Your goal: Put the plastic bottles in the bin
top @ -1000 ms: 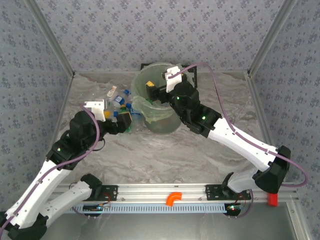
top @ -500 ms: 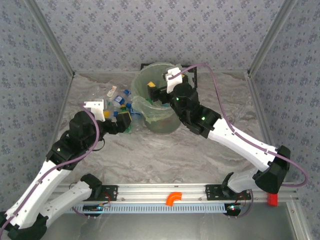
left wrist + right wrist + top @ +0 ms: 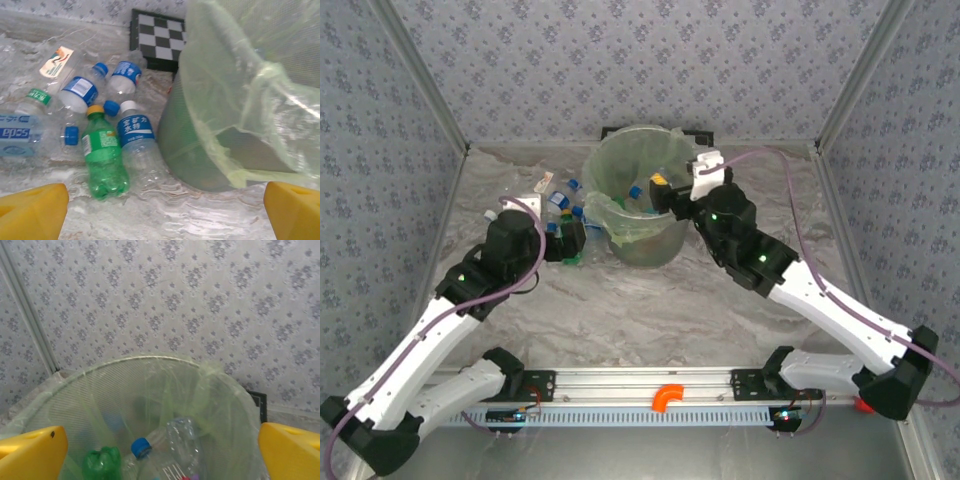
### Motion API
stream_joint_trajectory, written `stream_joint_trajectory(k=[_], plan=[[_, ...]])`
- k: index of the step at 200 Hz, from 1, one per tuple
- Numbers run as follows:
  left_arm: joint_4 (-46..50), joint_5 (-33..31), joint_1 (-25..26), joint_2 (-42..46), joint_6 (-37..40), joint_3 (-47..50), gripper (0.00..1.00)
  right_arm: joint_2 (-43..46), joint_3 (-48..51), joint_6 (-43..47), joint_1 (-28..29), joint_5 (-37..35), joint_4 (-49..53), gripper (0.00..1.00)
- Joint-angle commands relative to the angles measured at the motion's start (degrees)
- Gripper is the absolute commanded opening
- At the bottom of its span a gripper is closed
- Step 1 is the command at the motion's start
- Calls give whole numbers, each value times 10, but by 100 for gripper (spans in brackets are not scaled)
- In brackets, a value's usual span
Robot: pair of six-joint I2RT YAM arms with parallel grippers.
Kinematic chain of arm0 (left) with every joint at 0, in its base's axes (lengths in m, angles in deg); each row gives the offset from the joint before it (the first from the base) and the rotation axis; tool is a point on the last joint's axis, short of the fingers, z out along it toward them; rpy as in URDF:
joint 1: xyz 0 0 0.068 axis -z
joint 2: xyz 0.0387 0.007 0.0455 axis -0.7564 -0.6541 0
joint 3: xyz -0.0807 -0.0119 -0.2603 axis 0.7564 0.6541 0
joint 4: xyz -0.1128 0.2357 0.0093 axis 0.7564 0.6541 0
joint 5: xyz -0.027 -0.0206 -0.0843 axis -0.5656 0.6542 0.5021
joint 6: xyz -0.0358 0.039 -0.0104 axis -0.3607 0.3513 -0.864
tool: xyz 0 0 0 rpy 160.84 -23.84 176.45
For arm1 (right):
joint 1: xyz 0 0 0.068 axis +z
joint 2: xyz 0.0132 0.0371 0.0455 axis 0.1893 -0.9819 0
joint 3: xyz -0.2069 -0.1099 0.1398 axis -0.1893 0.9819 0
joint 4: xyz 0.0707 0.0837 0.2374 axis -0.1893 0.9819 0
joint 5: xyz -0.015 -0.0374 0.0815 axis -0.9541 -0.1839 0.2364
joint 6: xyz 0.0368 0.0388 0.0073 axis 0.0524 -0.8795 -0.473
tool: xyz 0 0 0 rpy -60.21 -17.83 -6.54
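Plastic bottles: lying ahead-left of my left gripper, jaws gaping empty for a pick; right gripper, likewise gaping, is hovering above the bin.

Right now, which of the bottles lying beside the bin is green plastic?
The yellow-capped bottle, left of the white-capped one; all the others there are clear.

bin see-through fine mesh | liner thin crinkled film | bottles clear glossy plastic, one green bottle | tabletop marbled, wrinkled, slight sheen | walls matt patterned covering | rail brushed metal | arm shells smooth white plastic
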Motion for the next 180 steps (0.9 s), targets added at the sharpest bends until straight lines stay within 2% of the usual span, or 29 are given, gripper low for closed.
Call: stream_joint_trajectory(k=[1, 63, 127, 162, 180], plan=[[7, -20, -21, -17, 7, -39, 100, 47, 40, -25, -15, -4, 5, 99], [24, 51, -142, -123, 7, -77, 100, 158, 173, -51, -70, 39, -22, 99], [30, 101, -256, -257, -6, -99, 93, 226, 254, -70, -104, 93, -59, 99], [20, 154, -289, -314, -23, -88, 88, 245, 268, -84, -110, 108, -61, 100], [22, 138, -296, -334, -44, -86, 88, 253, 274, -90, -111, 114, -60, 100]])
